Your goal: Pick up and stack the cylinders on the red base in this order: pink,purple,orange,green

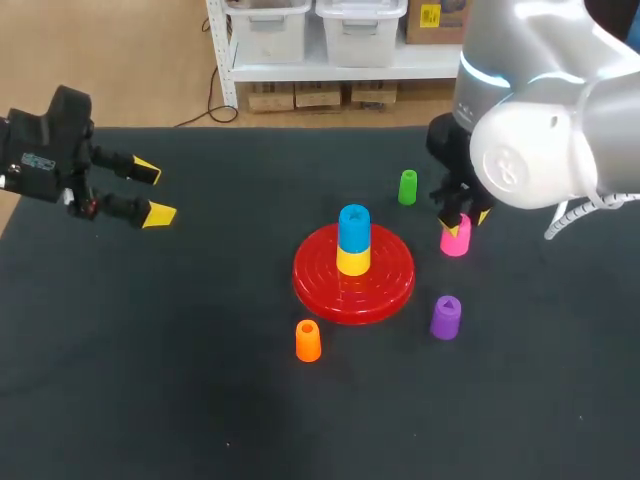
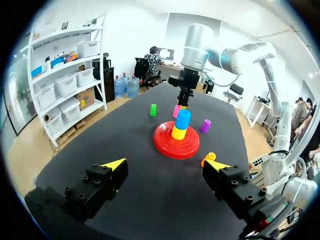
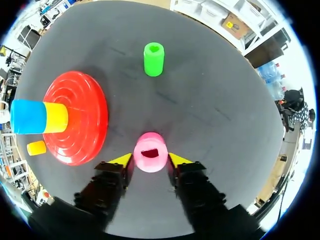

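Pink cylinder (image 3: 150, 152) stands upright on the bench (image 1: 200, 390) near the red base (image 1: 385, 285), which carries a yellow cylinder (image 1: 353, 262) under a blue cylinder (image 1: 353, 227), and my right hand (image 3: 150, 161) is opening over it because, I judge, it stacks first, while my left hand (image 1: 150, 192) hangs open, well apart.

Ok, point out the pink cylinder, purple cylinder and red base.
pink plastic cylinder (image 3: 150, 152), right wrist view, top opening.
purple plastic cylinder (image 1: 445, 322), head view, side wall.
round red plastic base (image 1: 318, 272), head view, bare left part.
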`<action>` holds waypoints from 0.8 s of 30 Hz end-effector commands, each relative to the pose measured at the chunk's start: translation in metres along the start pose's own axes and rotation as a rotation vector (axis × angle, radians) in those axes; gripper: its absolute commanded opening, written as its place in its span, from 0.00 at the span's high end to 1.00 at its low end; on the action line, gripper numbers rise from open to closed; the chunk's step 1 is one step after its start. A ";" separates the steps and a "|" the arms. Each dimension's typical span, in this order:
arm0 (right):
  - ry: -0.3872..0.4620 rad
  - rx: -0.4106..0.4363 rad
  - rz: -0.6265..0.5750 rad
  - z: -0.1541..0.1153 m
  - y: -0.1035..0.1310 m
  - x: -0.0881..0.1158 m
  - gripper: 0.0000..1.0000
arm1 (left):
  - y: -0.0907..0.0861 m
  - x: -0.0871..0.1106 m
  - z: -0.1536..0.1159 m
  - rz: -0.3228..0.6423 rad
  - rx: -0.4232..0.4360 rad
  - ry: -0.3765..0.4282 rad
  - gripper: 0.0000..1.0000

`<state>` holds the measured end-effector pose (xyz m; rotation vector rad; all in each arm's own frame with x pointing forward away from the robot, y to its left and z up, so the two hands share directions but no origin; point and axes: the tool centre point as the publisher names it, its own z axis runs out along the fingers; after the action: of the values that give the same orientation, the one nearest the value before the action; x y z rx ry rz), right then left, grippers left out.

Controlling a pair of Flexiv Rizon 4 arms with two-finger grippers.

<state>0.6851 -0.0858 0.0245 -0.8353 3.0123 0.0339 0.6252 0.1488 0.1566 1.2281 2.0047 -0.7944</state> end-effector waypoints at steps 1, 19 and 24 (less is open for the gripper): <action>-0.001 0.005 0.002 0.000 -0.001 0.000 0.05 | 0.000 0.002 0.000 0.003 -0.001 -0.006 0.00; -0.001 0.016 -0.003 0.002 0.002 -0.002 1.00 | 0.000 0.002 0.000 0.003 -0.001 -0.006 0.00; -0.001 0.026 -0.004 0.000 0.001 0.000 1.00 | 0.000 0.002 0.000 0.003 -0.001 -0.006 0.00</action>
<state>0.6867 -0.0839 0.0230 -0.8453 3.0087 0.0043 0.6252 0.1488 0.1566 1.2281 2.0047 -0.7944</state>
